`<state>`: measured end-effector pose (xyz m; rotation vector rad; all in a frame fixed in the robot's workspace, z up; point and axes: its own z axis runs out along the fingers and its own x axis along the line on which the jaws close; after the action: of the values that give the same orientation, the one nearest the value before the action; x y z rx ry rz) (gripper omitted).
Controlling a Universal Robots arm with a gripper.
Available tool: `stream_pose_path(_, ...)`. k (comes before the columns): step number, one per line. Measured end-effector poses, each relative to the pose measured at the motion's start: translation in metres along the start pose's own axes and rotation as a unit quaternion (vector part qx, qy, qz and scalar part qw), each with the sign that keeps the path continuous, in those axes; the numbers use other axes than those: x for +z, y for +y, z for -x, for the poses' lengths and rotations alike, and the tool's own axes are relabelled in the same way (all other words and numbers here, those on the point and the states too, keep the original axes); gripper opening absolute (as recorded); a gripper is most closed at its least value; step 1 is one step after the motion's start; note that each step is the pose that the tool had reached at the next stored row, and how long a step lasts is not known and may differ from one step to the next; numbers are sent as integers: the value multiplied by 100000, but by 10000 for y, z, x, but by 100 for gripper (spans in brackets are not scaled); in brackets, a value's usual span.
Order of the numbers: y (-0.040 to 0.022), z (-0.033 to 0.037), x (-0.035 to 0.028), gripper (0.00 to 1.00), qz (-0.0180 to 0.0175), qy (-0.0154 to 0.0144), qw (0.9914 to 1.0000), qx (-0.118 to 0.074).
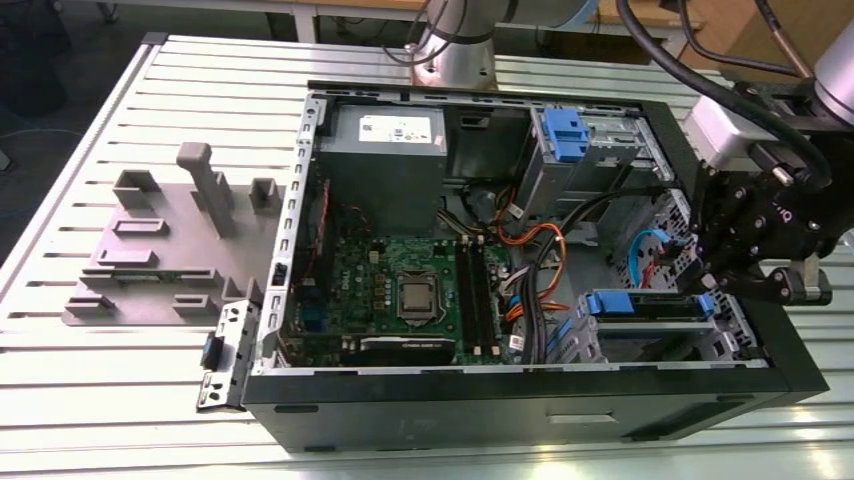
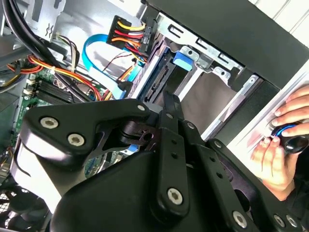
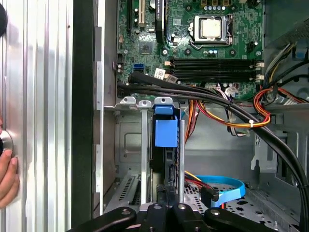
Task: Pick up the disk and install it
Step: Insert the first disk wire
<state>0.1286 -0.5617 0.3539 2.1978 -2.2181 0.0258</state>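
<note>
judging from how things lie, the main risk is a jam: the disk (image 3: 166, 133) stands on edge between the metal rails of the drive bay (image 3: 145, 159), and if pushed slightly askew its blue carrier frame could bind on a rail instead of sliding home. the loose cables (image 3: 227, 113), orange, yellow and black, and a flat blue ribbon cable (image 3: 231, 182) run just beside the bay, where the claw (image 3: 167, 209) could snag or pinch them. a person's hand (image 2: 277, 145) rests on the table (image 1: 107, 420) just outside the case wall, near enough to the arm to be a worry. the claw sits right at the disk's near edge, but i cannot tell whether it is clamped on it or slack. the bay lies in the corner of the computer case (image 1: 534, 410) at the exterior view's right. the disk shows as a thin dark-and-silver slab seen edge-on, with a bright blue plastic tab at its end.
</note>
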Motion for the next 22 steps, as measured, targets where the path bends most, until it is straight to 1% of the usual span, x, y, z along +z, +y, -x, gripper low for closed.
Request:
stream_pose_path(2,0,3,-10,11,0,107,100000,-1)
stream_pose_path(6,0,31,-53,11,-1,291,100000,-1)
stream_pose_path(8,-8,50,-53,11,67,292,100000,-8)
stream_pose_path(11,-29,82,-54,11,446,294,99999,-12)
stream_pose_path(16,-77,127,-54,11,1537,307,99988,-46)
stream_pose_path(17,-90,132,-53,11,1710,308,99985,-51)
stream_pose_path(20,-93,137,-57,11,1751,329,99984,-45)
stream_pose_path(22,-94,139,-77,11,1750,338,99984,-49)
